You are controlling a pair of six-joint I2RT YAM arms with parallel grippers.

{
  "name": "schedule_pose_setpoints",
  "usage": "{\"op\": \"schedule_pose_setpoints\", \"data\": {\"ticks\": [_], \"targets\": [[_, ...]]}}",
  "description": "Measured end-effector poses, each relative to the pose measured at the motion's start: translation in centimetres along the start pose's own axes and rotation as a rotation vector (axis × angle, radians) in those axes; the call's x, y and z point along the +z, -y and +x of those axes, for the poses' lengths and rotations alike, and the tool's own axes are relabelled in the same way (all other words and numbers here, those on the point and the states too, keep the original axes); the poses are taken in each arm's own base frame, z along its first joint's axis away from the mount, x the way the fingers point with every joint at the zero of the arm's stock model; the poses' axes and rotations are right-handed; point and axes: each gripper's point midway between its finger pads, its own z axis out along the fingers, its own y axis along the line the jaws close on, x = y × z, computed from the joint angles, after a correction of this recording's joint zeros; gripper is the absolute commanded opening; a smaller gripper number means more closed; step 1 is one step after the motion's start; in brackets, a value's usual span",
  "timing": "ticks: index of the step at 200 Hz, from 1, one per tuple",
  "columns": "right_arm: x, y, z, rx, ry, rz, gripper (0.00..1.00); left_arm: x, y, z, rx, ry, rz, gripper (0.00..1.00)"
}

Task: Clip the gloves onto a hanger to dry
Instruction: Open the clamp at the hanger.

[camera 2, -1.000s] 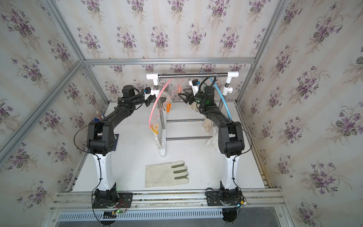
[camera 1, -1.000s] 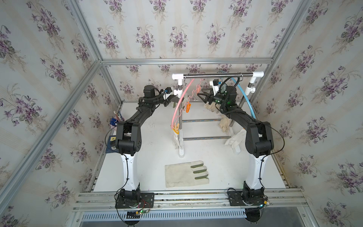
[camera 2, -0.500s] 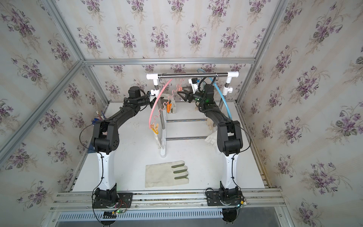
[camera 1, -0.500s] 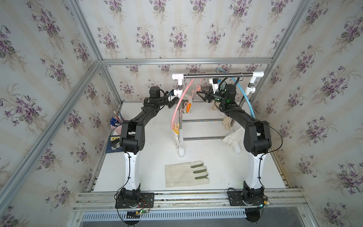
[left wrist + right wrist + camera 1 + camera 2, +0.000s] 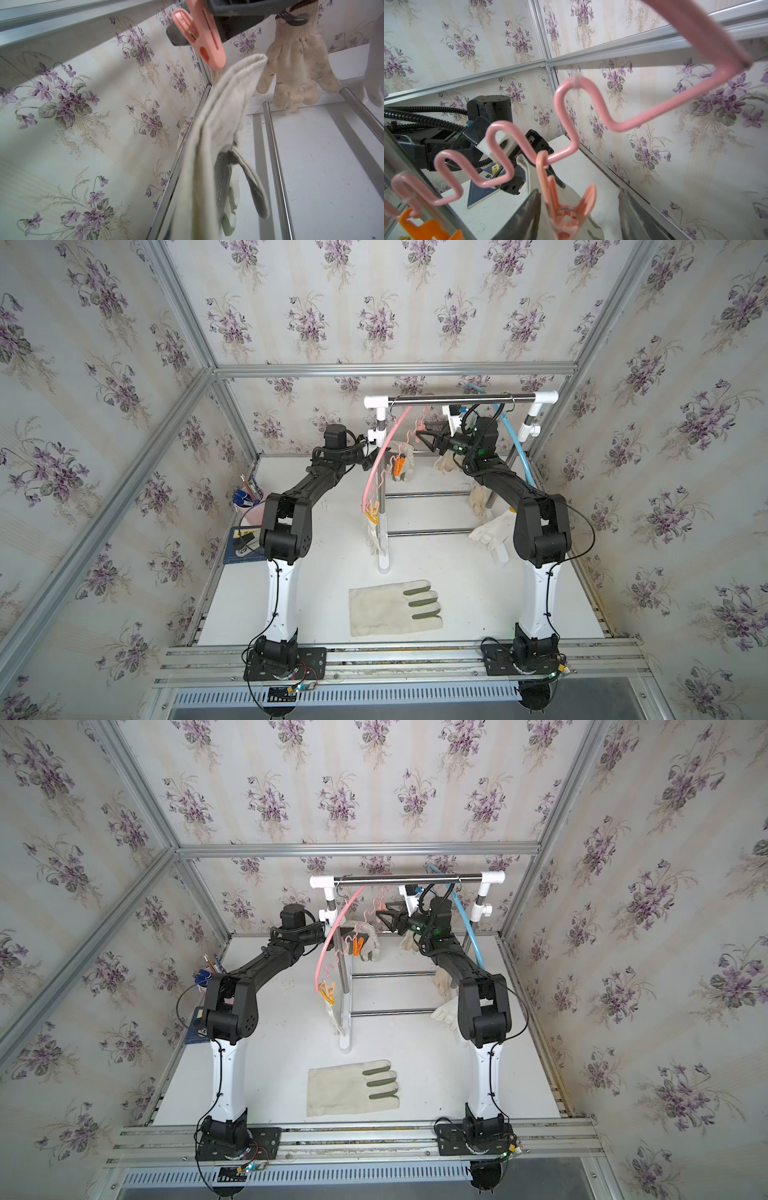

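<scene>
Floral-wallpapered cell, white desk (image 5: 291, 593): a beige knitted glove (image 5: 295, 68) hangs clipped. At twelve o'clock my left claw (image 5: 522, 164) pinches an off-white canvas glove (image 5: 207, 145) at the pink plastic peg (image 5: 562, 207), which my half-open right claw (image 5: 422, 439) straddles. A second canvas glove (image 5: 390, 614) waits at six.

Table (image 5: 478, 605) | canvas glove (image 5: 386, 614) flat, near front | rack (image 5: 428, 533) standing

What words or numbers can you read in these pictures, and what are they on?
No text here can be read for certain.
Yellow sticker on the blue book: dark marks, too blurred to read.
White label next to it: print too small to read.
Wallpaper: only purple flowers, no words.
</scene>
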Motion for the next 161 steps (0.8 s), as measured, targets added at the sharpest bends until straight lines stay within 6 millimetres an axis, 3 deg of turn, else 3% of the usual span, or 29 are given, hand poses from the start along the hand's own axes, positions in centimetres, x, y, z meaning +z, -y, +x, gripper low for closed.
{"op": "schedule_pose_setpoints", "data": {"ticks": [82, 161], "targets": [[1.6, -0.9, -0.3, -0.028, 0.003, -0.02, 0.58, 0.7, 0.0, 0.0, -0.005, 0.009, -0.005, 0.0], [1.6, -0.4, 0.0, -0.015, -0.006, 0.006, 0.51, 1.5, 0.1, 0.1, -0.008, 0.023, -0.002, 0.0]]}}
